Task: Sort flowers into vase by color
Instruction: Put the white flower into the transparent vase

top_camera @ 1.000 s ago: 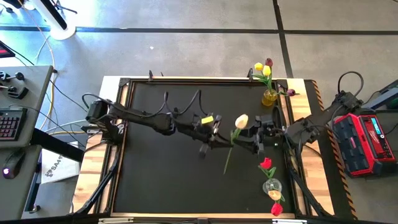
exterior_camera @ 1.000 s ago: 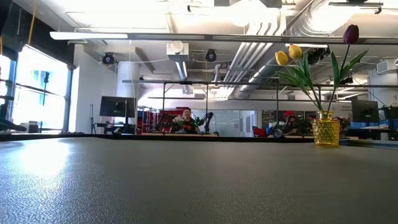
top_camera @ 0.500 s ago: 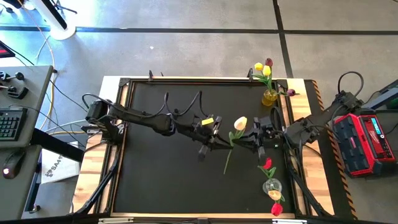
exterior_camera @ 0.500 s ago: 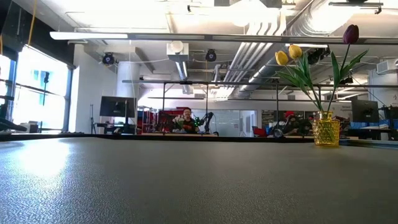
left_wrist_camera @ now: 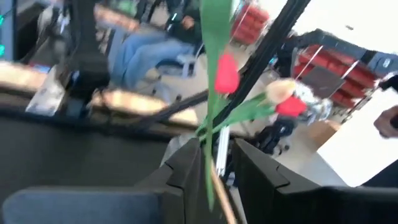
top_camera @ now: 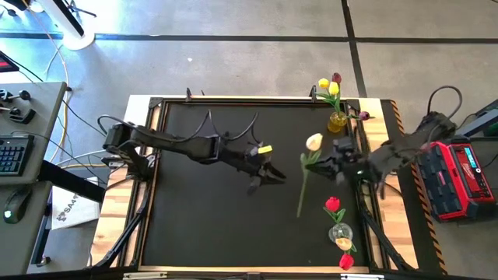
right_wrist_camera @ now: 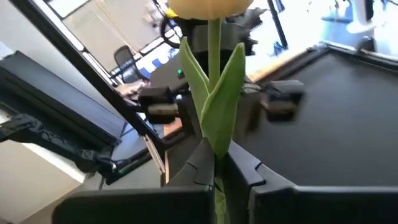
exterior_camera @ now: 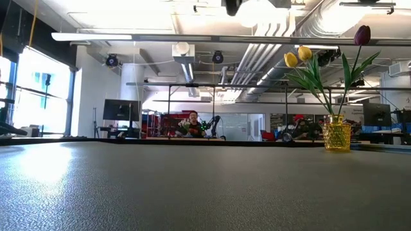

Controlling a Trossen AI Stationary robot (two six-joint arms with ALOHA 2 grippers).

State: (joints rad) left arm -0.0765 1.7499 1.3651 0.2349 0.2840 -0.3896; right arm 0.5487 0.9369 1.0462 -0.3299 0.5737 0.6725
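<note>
Right gripper holds a cream tulip over the right part of the table; left gripper is off it.

Right gripper [top_camera: 327, 166] is pinched on the green stem of the cream-white tulip [top_camera: 313, 141]; right wrist view shows the fingers [right_wrist_camera: 202, 163] pressed against the stem just below the leaves. The stem hangs down toward the near side, clear of the black table [top_camera: 202, 225]. Left gripper [top_camera: 277, 176] sits mid-table, left of the flower, fingers parted with nothing gripped, though the left wrist view is blurry. Yellow vase [top_camera: 337, 121] at the far right corner holds yellow and maroon tulips [top_camera: 330, 85]. Clear vase [top_camera: 340, 233] at the near right holds red tulips [top_camera: 333, 204].
</note>
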